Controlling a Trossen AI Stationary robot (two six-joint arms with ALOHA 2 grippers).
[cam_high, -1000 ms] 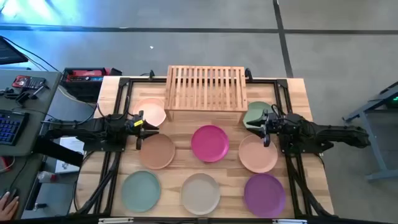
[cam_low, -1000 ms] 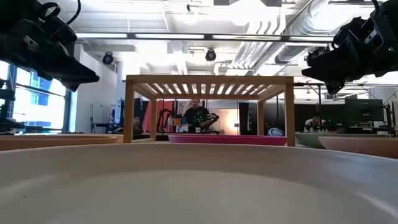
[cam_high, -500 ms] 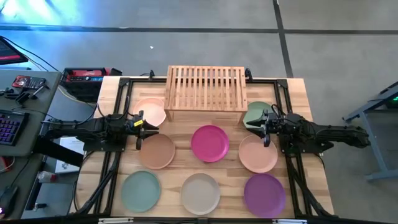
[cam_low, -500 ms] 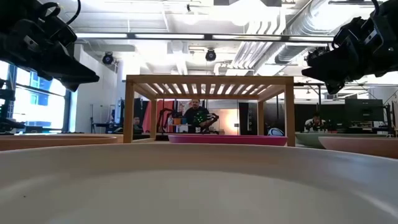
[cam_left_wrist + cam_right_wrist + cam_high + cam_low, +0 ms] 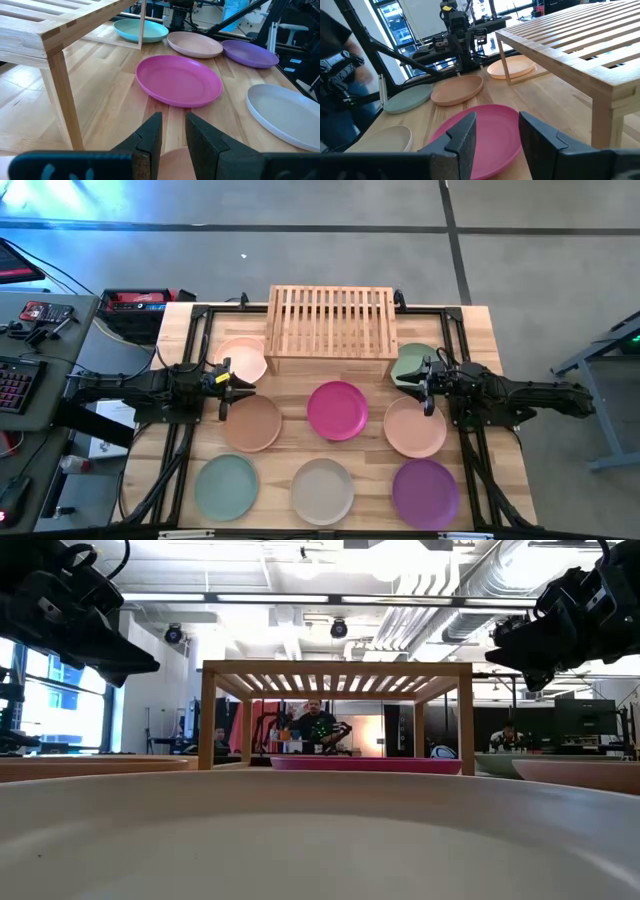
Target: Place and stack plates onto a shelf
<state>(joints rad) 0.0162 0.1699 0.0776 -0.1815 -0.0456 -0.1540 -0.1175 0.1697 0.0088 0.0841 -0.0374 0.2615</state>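
The desk (image 5: 290, 405) carries the shelf (image 5: 331, 321) at its far edge, bare on top. All eight plates (image 5: 337, 410) lie on the desk before and beside it. Left pincer (image 5: 226, 388) hangs slightly parted, right pincer (image 5: 426, 389) spread, both empty.

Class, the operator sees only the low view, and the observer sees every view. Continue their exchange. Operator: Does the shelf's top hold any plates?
Observer: No. From above, the shelf carries no plates.
Operator: Where is the left gripper?
Observer: The left gripper is over the table between the pink plate and the tan plate, open and empty.
Operator: And the right?
Observer: The right gripper is between the sage plate and the peach plate, open and empty.
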